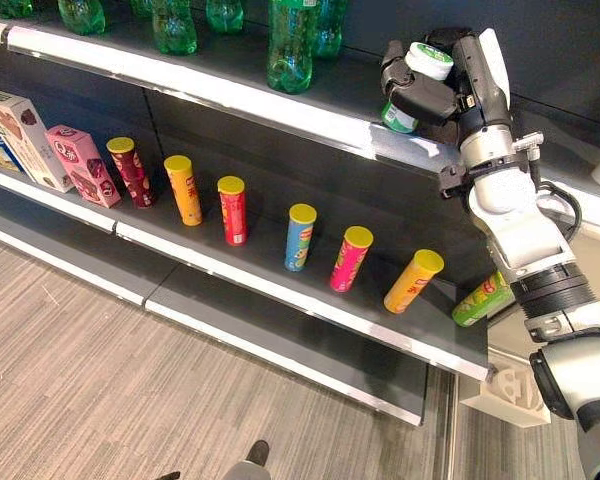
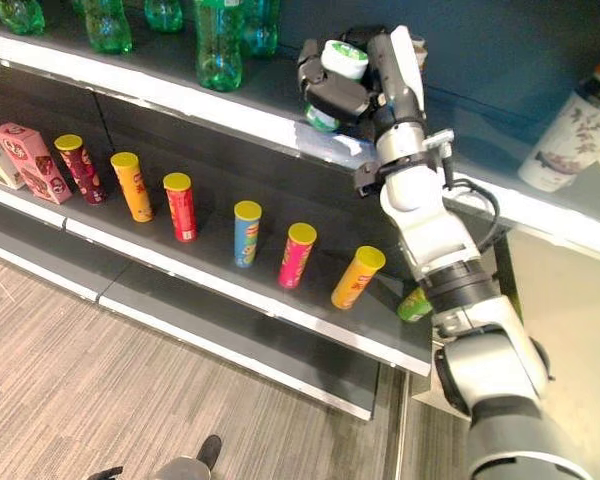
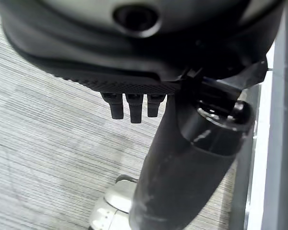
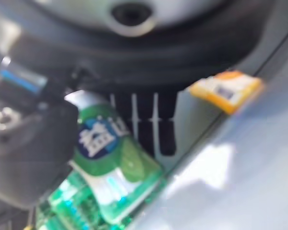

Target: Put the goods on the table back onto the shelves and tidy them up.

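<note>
You face a dark shelving unit [image 1: 310, 120]. Your right hand [image 1: 435, 95] is clenched round a small green-and-white container [image 1: 412, 88], cap tilted up and right, just above the upper shelf's right end. Your left hand [image 3: 129, 103] hangs released, low.

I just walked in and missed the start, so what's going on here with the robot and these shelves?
The robot is restocking a shelf. Its right hand has its fingers curled round a small green and white container, held at the front edge of the upper shelf, to the right of the green bottles. On the lower shelf stands a row of coloured snack tubes. The left hand hangs over the floor, holding nothing.
</note>
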### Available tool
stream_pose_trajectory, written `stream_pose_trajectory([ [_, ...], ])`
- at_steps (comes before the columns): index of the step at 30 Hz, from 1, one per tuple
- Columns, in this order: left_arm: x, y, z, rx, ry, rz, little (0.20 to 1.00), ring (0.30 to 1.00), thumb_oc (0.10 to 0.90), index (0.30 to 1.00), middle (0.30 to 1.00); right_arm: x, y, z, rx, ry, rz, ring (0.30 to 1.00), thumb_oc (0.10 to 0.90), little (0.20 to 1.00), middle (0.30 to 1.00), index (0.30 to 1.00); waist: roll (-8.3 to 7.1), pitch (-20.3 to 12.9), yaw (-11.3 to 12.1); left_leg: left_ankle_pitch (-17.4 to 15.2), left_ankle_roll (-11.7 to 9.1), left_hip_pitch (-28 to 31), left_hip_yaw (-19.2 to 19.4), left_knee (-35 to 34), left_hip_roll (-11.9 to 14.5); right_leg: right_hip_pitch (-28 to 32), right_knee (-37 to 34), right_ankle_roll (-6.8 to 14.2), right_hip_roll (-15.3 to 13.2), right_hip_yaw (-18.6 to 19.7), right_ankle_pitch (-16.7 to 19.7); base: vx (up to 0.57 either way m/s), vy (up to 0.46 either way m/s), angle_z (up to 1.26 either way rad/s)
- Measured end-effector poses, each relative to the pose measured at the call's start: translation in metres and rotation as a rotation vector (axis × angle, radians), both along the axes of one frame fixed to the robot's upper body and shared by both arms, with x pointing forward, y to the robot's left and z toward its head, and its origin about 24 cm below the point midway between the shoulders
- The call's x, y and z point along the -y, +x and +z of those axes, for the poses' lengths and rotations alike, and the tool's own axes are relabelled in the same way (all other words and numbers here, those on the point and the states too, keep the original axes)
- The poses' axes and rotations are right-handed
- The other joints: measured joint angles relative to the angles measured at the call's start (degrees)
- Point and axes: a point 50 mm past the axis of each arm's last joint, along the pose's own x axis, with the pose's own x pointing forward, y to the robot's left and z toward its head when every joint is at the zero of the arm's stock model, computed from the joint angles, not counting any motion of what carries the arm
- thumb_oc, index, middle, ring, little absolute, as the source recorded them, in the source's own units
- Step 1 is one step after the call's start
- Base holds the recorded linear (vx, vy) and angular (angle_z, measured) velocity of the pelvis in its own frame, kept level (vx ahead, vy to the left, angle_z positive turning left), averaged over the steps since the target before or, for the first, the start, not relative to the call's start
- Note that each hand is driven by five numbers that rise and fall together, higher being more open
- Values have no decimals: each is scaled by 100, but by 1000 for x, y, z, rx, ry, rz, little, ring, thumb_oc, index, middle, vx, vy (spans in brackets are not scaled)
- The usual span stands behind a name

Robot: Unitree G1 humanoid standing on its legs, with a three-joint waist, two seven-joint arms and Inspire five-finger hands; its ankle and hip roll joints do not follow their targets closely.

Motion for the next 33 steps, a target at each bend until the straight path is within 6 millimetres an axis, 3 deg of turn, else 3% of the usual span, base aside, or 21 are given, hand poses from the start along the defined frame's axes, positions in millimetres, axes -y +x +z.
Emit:
stream_pose_trajectory([
  [7, 1, 17, 3, 47, -4, -4, 900, 900, 800, 900, 900, 2, 0, 1, 4, -12, -13, 300, 400, 300, 300, 300, -5, 3, -61, -3, -2, 92, 123, -29, 19, 14, 0, 0, -8, 94, 1, 14, -2, -8],
  [13, 1, 10, 1, 25, -3, 1, 900, 900, 800, 900, 900, 7, -2, 3, 11, -38, -31, 300, 400, 300, 300, 300, -45, 21, -326, 1, 5, 124, 268, -57, 43, -55, 1, -26, -16, 241, 28, -28, 17, -12],
  [16, 1, 12, 2, 29, -2, 0, 900, 900, 800, 900, 900, 11, -2, 4, 16, -63, -55, 300, 400, 300, 300, 300, -44, 21, -351, 0, 5, 137, 315, -71, 71, -75, 1, -27, 3, 284, 30, 0, -2, -12],
  [26, 1, 12, 2, 31, -3, 0, 900, 900, 800, 900, 900, 12, -2, 3, 16, -91, -72, 300, 400, 300, 300, 300, -59, 26, -280, -2, 2, 176, 378, -74, 109, -67, 1, -47, 39, 375, 42, -2, -2, -3],
  [33, 0, 8, 1, 20, -2, 4, 900, 900, 800, 900, 900, 12, -2, 3, 16, -94, -72, 300, 400, 300, 300, 300, -171, 68, -270, -1, 3, 138, 318, -73, 96, -72, 2, -46, 39, 318, 42, -2, 2, 4],
])
